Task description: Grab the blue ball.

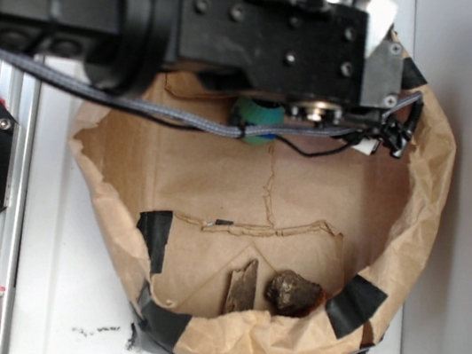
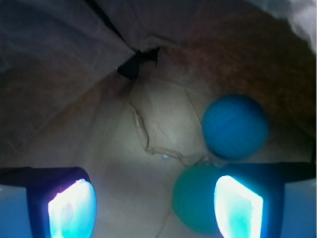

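Blue ball not yet taken, gripper wide open above it.

The blue ball point(image 2: 235, 126) sits right of centre in the wrist view, just beside the green ball point(image 2: 195, 201) at lower centre, inside the paper bag point(image 1: 411, 205). The gripper point(image 2: 156, 210) hangs spread and empty; by my read, lining up and closing remain.

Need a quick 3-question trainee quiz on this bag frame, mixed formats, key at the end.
1. True or false: in the wrist view the gripper is shut on the blue ball.
2. Which ball sits nearer the fingers? A) blue ball B) green ball
3. Fill in: both balls lie inside a brown paper ____.

Key: 1 false, the jaws are open and empty; 2 B; 3 bag.
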`<state>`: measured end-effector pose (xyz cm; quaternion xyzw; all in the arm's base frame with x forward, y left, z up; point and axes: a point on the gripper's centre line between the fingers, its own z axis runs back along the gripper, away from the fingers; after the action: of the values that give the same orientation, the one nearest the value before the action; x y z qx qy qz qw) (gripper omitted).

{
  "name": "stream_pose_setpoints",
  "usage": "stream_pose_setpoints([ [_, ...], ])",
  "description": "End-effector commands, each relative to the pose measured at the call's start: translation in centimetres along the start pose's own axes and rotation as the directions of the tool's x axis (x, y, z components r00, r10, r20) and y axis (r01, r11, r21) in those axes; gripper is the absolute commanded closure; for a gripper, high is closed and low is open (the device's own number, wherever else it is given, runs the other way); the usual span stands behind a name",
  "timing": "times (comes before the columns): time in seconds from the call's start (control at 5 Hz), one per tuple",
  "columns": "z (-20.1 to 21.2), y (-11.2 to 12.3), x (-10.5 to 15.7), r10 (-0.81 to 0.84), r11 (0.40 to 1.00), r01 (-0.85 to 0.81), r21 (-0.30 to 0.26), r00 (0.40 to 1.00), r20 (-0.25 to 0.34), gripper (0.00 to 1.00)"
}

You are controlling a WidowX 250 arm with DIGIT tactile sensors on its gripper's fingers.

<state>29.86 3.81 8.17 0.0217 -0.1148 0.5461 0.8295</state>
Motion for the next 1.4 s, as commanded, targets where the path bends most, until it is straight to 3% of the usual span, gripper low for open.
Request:
stream_pose_setpoints([
  [0.0,0.6,1.7,1.4,0.032,0.999,-0.032,-0.006,0.996,0.088,0.0],
  [0.2,0.7,2.8,2.2,0.074,0.997,-0.076,0.014,0.989,0.127,0.0],
  [1.2,-1.5,5.0,2.8,0.115,0.99,-0.128,0.051,0.973,0.2,0.0],
])
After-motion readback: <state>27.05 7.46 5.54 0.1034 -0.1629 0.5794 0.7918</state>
